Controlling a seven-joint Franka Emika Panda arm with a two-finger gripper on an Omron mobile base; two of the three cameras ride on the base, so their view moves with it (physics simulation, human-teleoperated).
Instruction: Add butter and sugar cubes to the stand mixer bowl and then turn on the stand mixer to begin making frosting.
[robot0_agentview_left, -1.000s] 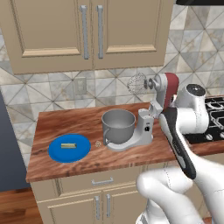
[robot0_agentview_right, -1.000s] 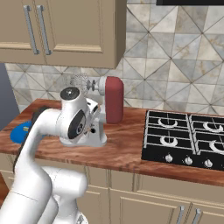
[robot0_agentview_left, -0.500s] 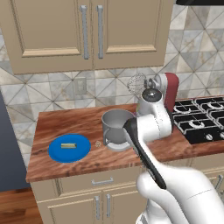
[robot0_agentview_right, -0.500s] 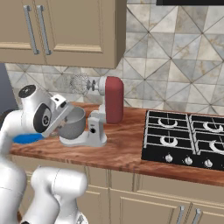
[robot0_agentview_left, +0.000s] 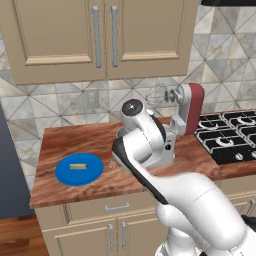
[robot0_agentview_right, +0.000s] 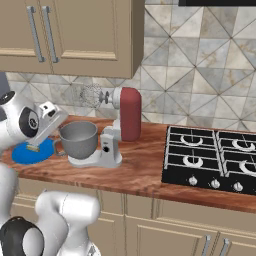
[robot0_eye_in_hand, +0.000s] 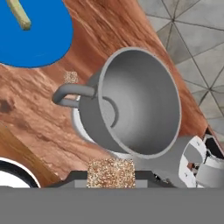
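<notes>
Item: stand mixer (robot0_agentview_right: 117, 127), grey base and dark red head tilted up, wire whisk raised clear of the bowl; stands on the wooden counter (robot0_agentview_right: 145, 172) just left of the black stove (robot0_agentview_right: 212, 160). Item: stand mixer bowl (robot0_eye_in_hand: 140, 103), grey metal, side handle, seated on the mixer base; its interior looks bare, so neither ingredient seems to be in it. Item: butter (robot0_agentview_left: 77, 166), one pale stick, lying on the blue plate (robot0_agentview_left: 65, 175) near the counter's left end, well apart from the bowl. Item: sugar cubes (robot0_eye_in_hand: 110, 173), a speckled beige cluster at the bottom of the hand view, sitting between the dark tips of the pincer (robot0_eye_in_hand: 111, 174); the pincer appears closed on them, carried above and beside the bowl rim. A further small beige speck (robot0_eye_in_hand: 70, 77) lies on the counter between plate and bowl handle; whether it is another cube cannot be told. Status: judged early; sugar in hand, not yet dropped. Outstanding: release the sugar into the bowl, fetch the butter from the plate, add it, then turn the mixer on.
</notes>
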